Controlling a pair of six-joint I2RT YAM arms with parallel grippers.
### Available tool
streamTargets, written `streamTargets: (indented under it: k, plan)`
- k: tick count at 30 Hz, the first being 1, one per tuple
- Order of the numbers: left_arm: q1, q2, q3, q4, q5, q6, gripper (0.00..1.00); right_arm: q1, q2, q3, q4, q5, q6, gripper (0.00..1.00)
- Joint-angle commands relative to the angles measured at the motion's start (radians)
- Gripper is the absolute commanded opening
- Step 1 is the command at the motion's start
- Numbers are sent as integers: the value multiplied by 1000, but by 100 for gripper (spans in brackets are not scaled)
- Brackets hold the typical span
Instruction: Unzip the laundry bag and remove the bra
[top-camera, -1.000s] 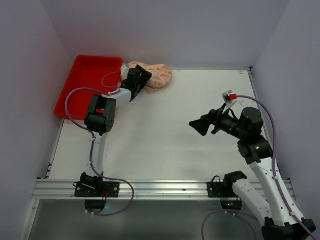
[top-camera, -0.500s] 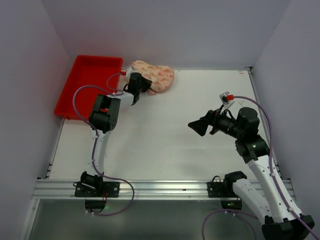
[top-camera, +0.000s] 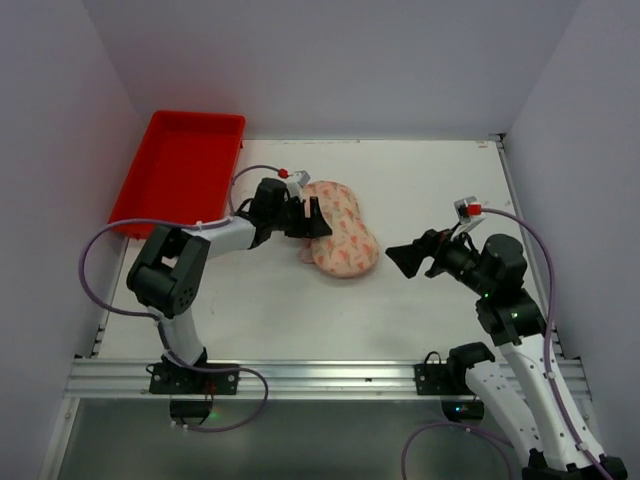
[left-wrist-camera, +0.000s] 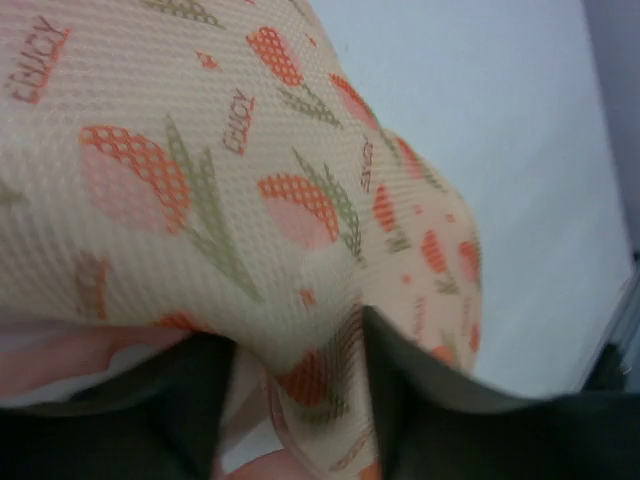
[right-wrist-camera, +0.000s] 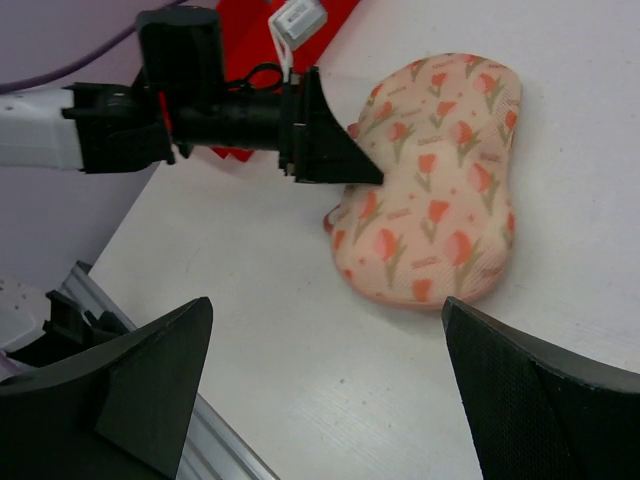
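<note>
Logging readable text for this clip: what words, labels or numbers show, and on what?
"ENJOY" (best guess, blurred and slanted): small orange word repeated among the tulips printed on the laundry bag, left wrist view.
The same print in the top and right wrist views: too small to read.
No other text, label or number shows.

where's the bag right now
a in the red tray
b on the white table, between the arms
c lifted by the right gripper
b: the bag lies on the table, outside the tray, with the left gripper at its edge.
</note>
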Motion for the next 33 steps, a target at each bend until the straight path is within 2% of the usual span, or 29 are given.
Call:
streamTargets:
  k: [1, 3, 4, 6, 7, 8, 11, 14, 17, 20, 22, 25, 28, 33]
  plan:
    - [22, -128, -46, -195, 23, 208, 81, 3, 5, -34, -28, 91, 35, 99]
    - [22, -206, -52, -324, -57, 218, 97, 3, 20, -55, -26, 105, 52, 99]
    - [22, -237, -57, -348, -117, 195, 100, 3, 48, -64, -24, 108, 66, 99]
    - [22, -353, -99, -377, -163, 131, 100, 3, 86, -69, -14, 102, 84, 99]
    - [22, -393, -153, -373, -192, 38, 100, 3, 130, -78, -3, 95, 91, 99]
    - [13, -474, -184, -362, -201, -7, 100, 5, 155, -83, 9, 89, 97, 98]
    - [-39, -588, -300, -298, -273, -145, 100, 8, 282, -90, 83, 63, 120, 95]
    - [-68, -600, -360, -248, -323, -213, 96, 35, 429, -84, 167, 68, 137, 92]
    - [-74, -555, -368, -213, -332, -231, 88, 97, 546, -49, 238, 98, 144, 90]
    - [-71, -489, -334, -187, -347, -216, 84, 177, 702, 1, 282, 129, 149, 89]
    - [-67, -466, -289, -233, -416, -188, 83, 250, 798, 26, 319, 132, 167, 86]
    - [-45, -473, -253, -302, -522, -152, 82, 368, 886, 44, 397, 120, 227, 85]
    - [5, -516, -239, -345, -554, -126, 86, 479, 946, 110, 425, 94, 243, 85]
    - [77, -574, -215, -373, -567, -80, 89, 523, 956, 161, 408, 56, 201, 86]
